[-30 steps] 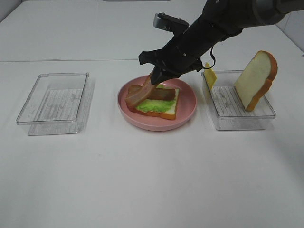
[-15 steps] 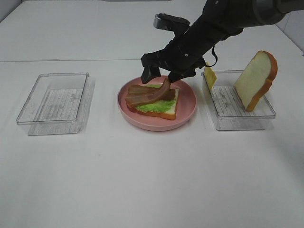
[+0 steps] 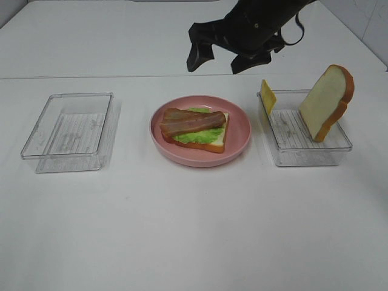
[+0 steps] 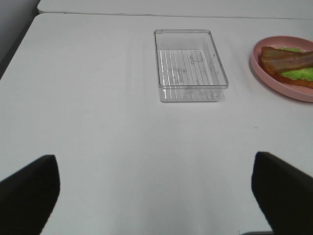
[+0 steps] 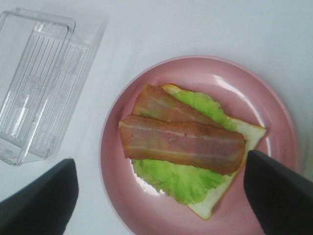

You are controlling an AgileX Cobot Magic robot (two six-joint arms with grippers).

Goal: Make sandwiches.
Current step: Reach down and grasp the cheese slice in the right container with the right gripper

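The stack (image 3: pixel 195 130) sits on the pink plate (image 3: pixel 239 144) mid-counter: 1 bread base (image 3: pixel 217 144), lettuce (image 3: pixel 193 137), and 2 brown strips (image 3: pixel 191 121) on top. The meat layer looks done, so the step in hand is likely the change-over to the cheese.

The right end effector (image 3: pixel 218 59) hangs above the plate's far side, jaws wide apart, holding nothing. The left end effector (image 4: pixel 156 196) is spread fully too and empty, over bare counter (image 4: pixel 98 122) near the left tray (image 3: pixel 70 124).

In the high view the strips' long axis runs left to right, the right ends tipped slightly away; they overlap and cover most of the lettuce.

The cheese (image 3: pixel 267 97) stands on edge against the right tray's (image 3: pixel 309 159) plate-side wall, and the top slice (image 3: pixel 326 100) leans upright at the far end. The next move probably calls for the right arm to cross to that tray and pinch the cheese across its thin faces, clear of the wall.
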